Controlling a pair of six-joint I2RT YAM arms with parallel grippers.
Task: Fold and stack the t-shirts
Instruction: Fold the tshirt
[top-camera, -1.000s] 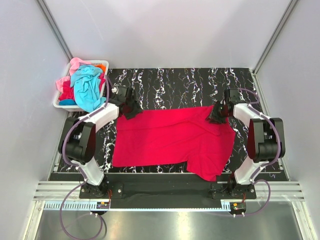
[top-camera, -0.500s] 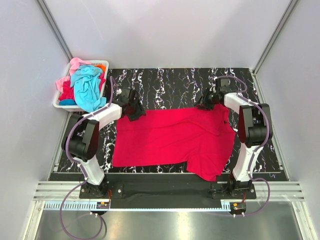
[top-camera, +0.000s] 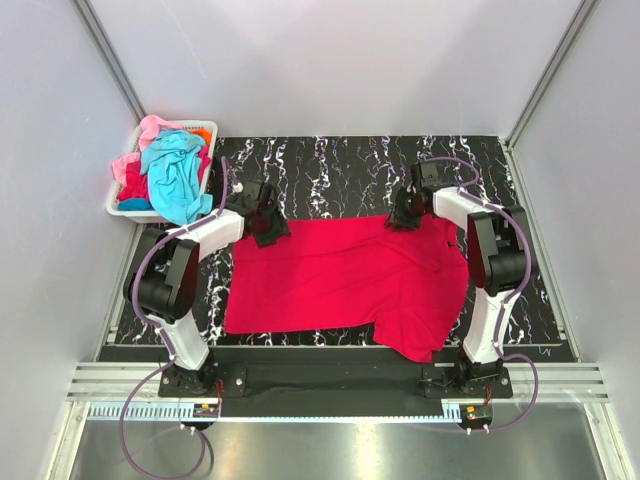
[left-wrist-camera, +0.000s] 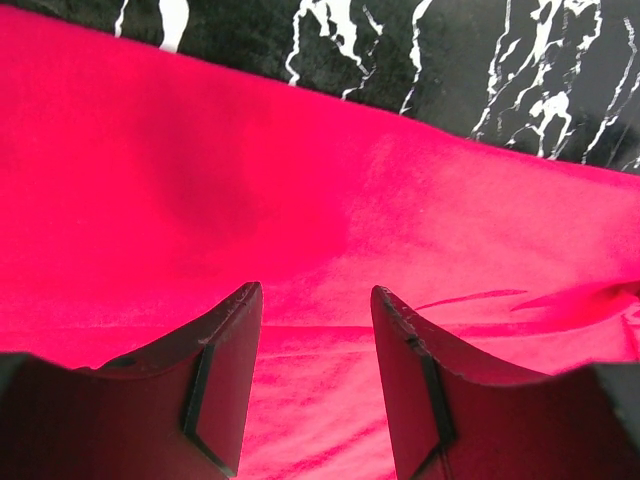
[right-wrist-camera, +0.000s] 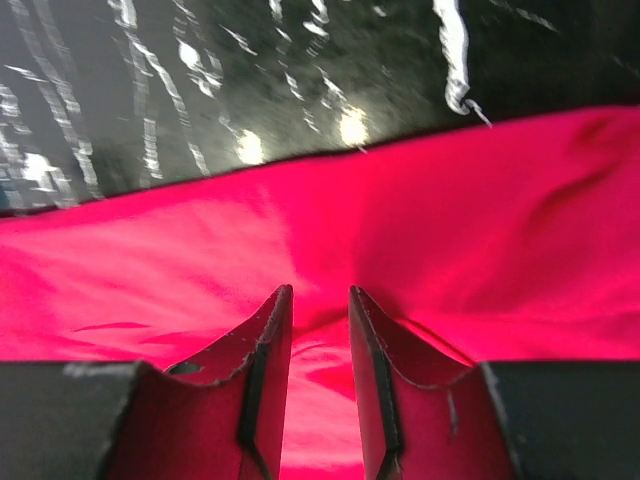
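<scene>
A crimson-red t-shirt (top-camera: 340, 275) lies spread flat on the black marbled table (top-camera: 330, 165). My left gripper (top-camera: 268, 225) hangs over its far left corner. In the left wrist view that gripper (left-wrist-camera: 315, 290) stands open, with only red cloth (left-wrist-camera: 300, 180) beneath the gap. My right gripper (top-camera: 403, 212) sits at the shirt's far edge, right of centre. In the right wrist view its jaws (right-wrist-camera: 320, 290) stand a little apart, low on the cloth (right-wrist-camera: 480, 230), where a small pucker rises between the tips. More t-shirts, turquoise (top-camera: 175, 170), pink (top-camera: 150, 128) and orange (top-camera: 203, 133), fill the basket.
The white plastic basket (top-camera: 120, 208) stands off the table's far left corner, close to my left arm. Grey walls enclose the table on three sides. Bare marbled surface shows beyond the shirt's far edge (right-wrist-camera: 250, 80). One flap of the shirt reaches the near edge (top-camera: 420, 345).
My right gripper has moved left along the shirt's far edge, from the far right corner toward the centre. My left gripper has shifted slightly toward the near edge. The shirt's outline looks the same.
</scene>
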